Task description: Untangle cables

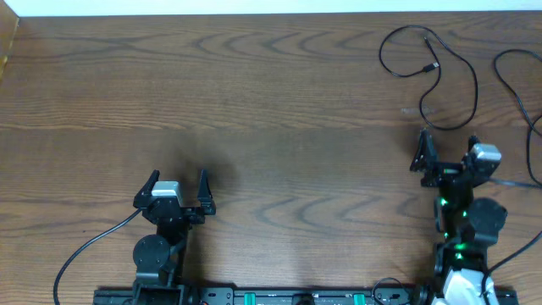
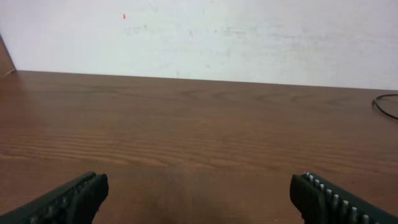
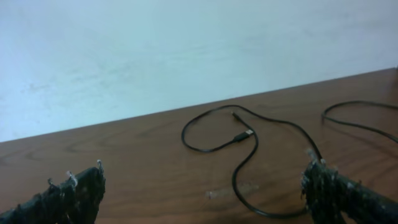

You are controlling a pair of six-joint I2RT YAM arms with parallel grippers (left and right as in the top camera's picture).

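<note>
Looks close to done (judging only by how things lie). Two thin black cables at the far-right end of the wooden table (image 1: 254,102). Near cable (image 1: 381,52) in a loose open loop, small plug lying inside it, seems to cross itself once. Second cable (image 1: 496,69) beside it, running off the right edge, apart from the first as far as visible. No knot btw them; no white cord in view.

Left gripper (image 1: 178,175) spread wide, empty, well apart from both. Right gripper (image 1: 447,140) also wide, gripping nothing, near cable not touching its fingers; can't tell how far below.

Prob. left: undo that self-crossing, check the off-frame part.
</note>
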